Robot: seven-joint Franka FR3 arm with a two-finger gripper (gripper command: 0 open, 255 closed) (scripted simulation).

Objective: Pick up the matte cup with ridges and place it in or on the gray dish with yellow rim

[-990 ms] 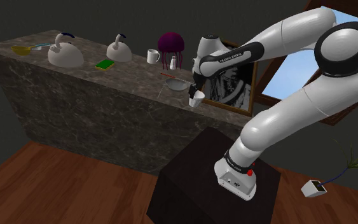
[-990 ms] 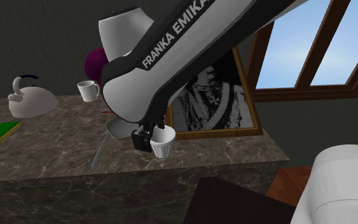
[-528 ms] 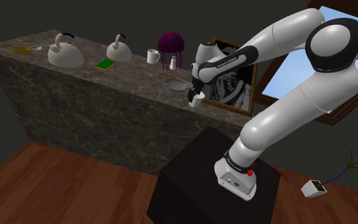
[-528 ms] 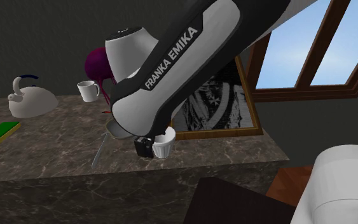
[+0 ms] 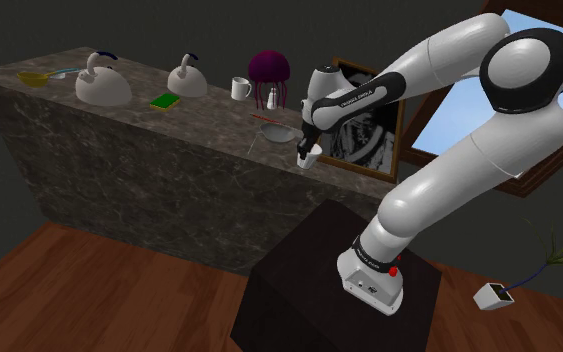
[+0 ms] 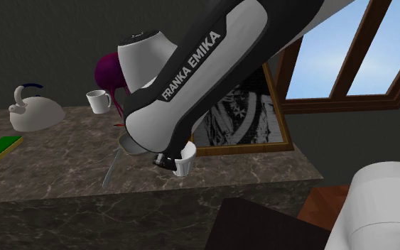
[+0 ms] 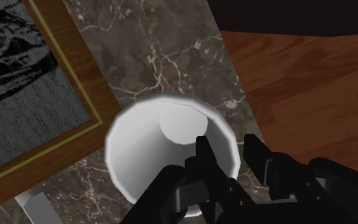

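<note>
Shoulder view: cup (image 5: 310,156) clamped in gripper (image 5: 307,149) over the near end of counter (image 5: 169,120), just beside framed picture (image 5: 364,128) and near the gray dish with yellow rim. Yellow bowl (image 5: 32,77) at the counter's far end, toward the view's left, well apart from cup, with big kettle (image 5: 102,85) and small kettle (image 5: 187,80) between. Gray dish taken as the target on the strength of its rim.

Second exterior view: cup (image 6: 184,163) upright under the wrist, close to the counter's front edge. Impossible to tell whether resting on the marble or hanging just above it. Gray dish half hidden behind the arm.

Wrist view: straight down into cup (image 7: 142,149). Fingers (image 7: 203,159) set narrow, one inside the wall and one outside, rim pinched between.

Progress, as a judgement: grasp made, lift barely begun or not yet clear. Left to do: raise cup, carry it a short way, lower into dish, release. Most of the task ahead.
</note>
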